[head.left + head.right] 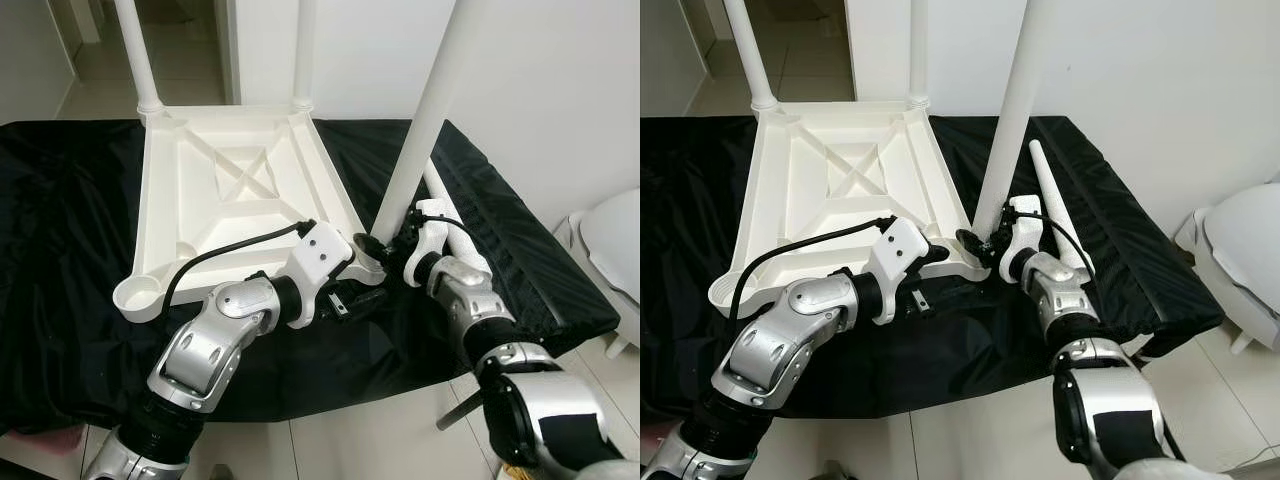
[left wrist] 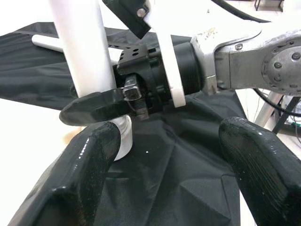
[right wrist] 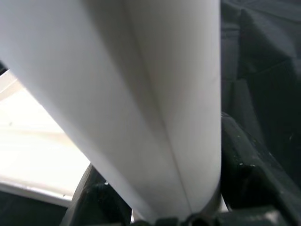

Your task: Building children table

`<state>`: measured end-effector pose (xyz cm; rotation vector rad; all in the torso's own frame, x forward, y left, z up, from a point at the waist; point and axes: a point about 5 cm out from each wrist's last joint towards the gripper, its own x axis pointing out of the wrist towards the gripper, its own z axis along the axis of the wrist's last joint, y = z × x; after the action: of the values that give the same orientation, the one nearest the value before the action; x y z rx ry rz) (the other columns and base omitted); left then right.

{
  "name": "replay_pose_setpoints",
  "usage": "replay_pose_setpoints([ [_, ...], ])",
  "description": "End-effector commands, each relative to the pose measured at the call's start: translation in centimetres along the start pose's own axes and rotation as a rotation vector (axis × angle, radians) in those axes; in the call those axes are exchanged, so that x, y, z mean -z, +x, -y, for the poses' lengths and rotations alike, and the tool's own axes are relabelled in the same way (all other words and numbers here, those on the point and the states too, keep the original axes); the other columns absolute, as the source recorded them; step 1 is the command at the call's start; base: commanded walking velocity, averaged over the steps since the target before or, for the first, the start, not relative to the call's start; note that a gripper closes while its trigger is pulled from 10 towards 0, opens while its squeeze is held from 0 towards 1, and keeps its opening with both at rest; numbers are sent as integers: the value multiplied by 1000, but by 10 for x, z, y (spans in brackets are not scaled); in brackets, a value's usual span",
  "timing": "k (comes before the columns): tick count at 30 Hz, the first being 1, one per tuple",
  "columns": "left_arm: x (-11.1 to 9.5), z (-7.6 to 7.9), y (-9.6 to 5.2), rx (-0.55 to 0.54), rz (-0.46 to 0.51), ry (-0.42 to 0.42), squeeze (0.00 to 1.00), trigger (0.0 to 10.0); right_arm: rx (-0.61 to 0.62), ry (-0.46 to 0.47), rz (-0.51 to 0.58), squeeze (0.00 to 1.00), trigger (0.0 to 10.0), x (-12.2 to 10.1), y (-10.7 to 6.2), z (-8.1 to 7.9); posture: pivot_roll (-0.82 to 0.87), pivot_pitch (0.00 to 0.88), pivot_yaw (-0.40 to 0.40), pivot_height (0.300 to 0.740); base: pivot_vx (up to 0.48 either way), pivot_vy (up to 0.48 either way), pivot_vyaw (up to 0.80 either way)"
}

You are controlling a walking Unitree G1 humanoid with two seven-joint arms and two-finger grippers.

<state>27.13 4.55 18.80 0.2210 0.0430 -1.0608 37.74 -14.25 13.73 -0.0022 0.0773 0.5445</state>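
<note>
Closest in, the left gripper (image 1: 362, 297) sits low beside the near right corner of the upturned white tabletop (image 1: 235, 190), its fingers (image 2: 84, 174) spread wide over the black cloth (image 1: 60, 250) with nothing between them. Right there at that corner, the right gripper (image 1: 985, 243) has its fingers pinching the base of an upright white leg (image 1: 425, 110) standing in the corner socket (the wrist view shows the leg wedged between both fingers). Just beyond that corner, a loose leg (image 1: 1055, 205) lies flat on the cloth-covered bench. At the tabletop's far corners, two more legs (image 1: 137, 55) stand upright.
</note>
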Motion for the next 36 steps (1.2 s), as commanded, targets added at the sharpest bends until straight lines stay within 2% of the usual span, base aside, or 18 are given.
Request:
replay_pose_setpoints([
  [1, 1, 0, 0, -25, -8, -5, 0, 10000, 54, 79, -11, 0, 0, 10, -3, 2, -2, 16, -56, 740, 0, 0, 0],
  [3, 1, 1, 0, -23, -9, -5, 0, 10000, 140, 109, 2, 0, 0, 10, -1, 1, -2, 15, -59, 740, 0, 0, 0],
  [5, 1, 1, 0, -23, -9, -5, 0, 10000, 140, 109, 2, 0, 0, 10, -1, 1, -2, 15, -59, 740, 0, 0, 0],
  [7, 2, 2, 0, -21, -9, -5, 0, 10000, 211, 123, 13, 0, 0, 9, 0, -2, -1, 15, -59, 740, 0, 0, 0],
  [12, 2, 3, 0, -19, -11, -8, 0, 10000, 320, 92, 65, 0, 0, 4, 3, -15, 4, 12, -65, 740, 0, 0, 0],
  [13, 2, 4, 0, -18, -12, -9, 0, 10000, 392, 81, 72, 0, 0, 3, 4, -20, 6, 10, -69, 740, 0, 0, 0],
  [14, 2, 4, 0, -18, -12, -9, 0, 10000, 392, 81, 72, 0, 0, 3, 4, -20, 6, 10, -69, 740, 0, 0, 0],
  [15, 3, 4, 0, -18, -12, -10, 0, 10000, 449, 65, 71, 0, 0, 4, 3, -22, 7, 8, -74, 740, 0, 0, 0],
  [20, 3, 5, 0, -18, -12, -10, 0, 10000, 564, 71, 84, 0, 0, 5, 0, -26, 8, 5, -79, 740, 0, 0, 0],
  [21, 4, 5, 0, -18, -12, -10, 0, 10000, 613, 86, 83, 0, 0, 8, 0, -33, 8, 3, -79, 740, 0, 0, 0],
  [23, 4, 6, 1, -16, -11, -11, 0, 10000, 601, 96, 68, 0, 0, 12, 3, -47, 9, 0, -80, 740, 0, 0, 0],
  [29, 4, 7, 1, -14, -13, -10, 0, 10000, 590, 105, 68, 0, 0, 12, 1, -47, 9, 0, -81, 740, 0, 0, 0],
  [30, 4, 7, 0, -13, -14, -10, 0, 10000, 591, 108, 71, 0, 3882, 11, 0, -45, 10, 0, -83, 740, 0, 0, 0],
  [31, 5, 7, 0, -13, -15, -10, 0, 10000, 593, 111, 73, 0, 10000, 11, -1, -44, 10, 0, -83, 740, 0, 0, 0],
  [35, 5, 7, 0, -12, -15, -10, 0, 10000, 565, 120, 77, 0, 10000, 10, -1, -45, 10, 0, -83, 740, 0, 0, 0],
  [36, 5, 7, 0, -12, -15, -10, 0, 10000, 542, 128, 89, 1000, 10000, 8, 0, -45, 10, 0, -83, 740, 0, 0, 0],
])
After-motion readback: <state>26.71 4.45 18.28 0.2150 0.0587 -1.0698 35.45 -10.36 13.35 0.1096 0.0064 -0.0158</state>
